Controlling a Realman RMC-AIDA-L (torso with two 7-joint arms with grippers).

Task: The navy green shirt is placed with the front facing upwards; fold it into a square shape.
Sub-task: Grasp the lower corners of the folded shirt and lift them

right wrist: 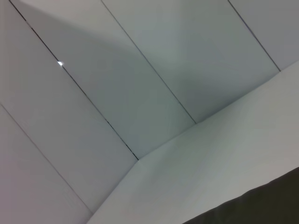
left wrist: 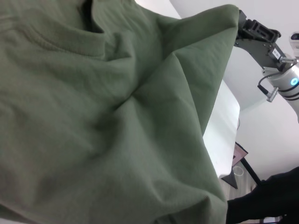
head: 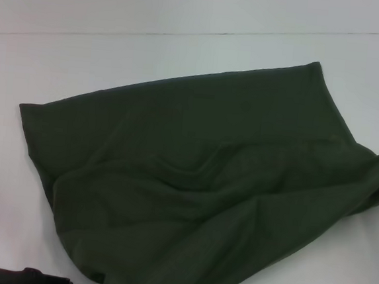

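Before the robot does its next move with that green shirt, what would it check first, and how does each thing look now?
1. Shirt on the white table: ok, the far part lies there.
2. Cloth flat: not ok, wrinkled, and its right side is lifted.
3. Right gripper holding a shirt corner: ok, cloth hangs from it in the left wrist view.
4. Left gripper's hold: cannot tell, not visible.
5. Square shape: not ok, outline is skewed.
6. Lettering facing up: cannot tell, only plain green shows.

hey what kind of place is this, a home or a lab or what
Probably a lab or test room: a bare white table holding only the navy green shirt, plain paneled walls, and the right gripper lifting a shirt corner.
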